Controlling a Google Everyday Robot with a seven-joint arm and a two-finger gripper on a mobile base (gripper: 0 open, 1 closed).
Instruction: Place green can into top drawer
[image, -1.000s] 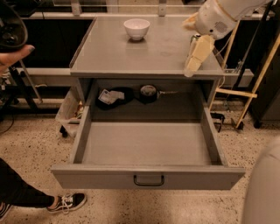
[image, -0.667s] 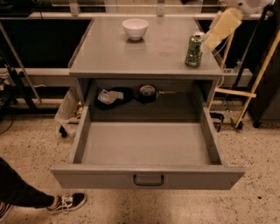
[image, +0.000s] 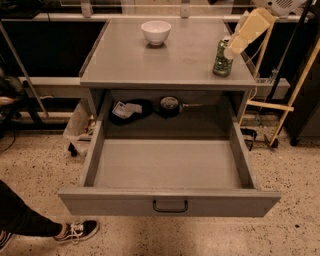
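Observation:
The green can (image: 222, 59) stands upright on the grey tabletop (image: 165, 60), near its right front corner. My gripper (image: 232, 51) reaches down from the upper right, with its cream tip right beside the can's top right edge. I cannot tell whether it touches the can. The top drawer (image: 170, 200) is pulled out wide below the tabletop. Its black handle (image: 170, 206) sits at the centre of the front panel. The drawer floor (image: 167, 162) is bare at the front.
A white bowl (image: 156, 31) stands at the back of the tabletop. Dark objects (image: 145, 107) lie in the back of the drawer. A person's leg and sneaker (image: 75, 231) are at the lower left. Wooden poles (image: 295, 95) lean at the right.
The gripper was over the can, then lifted away up and to the right, and is now back down at the can's top. The can stands in the same spot.

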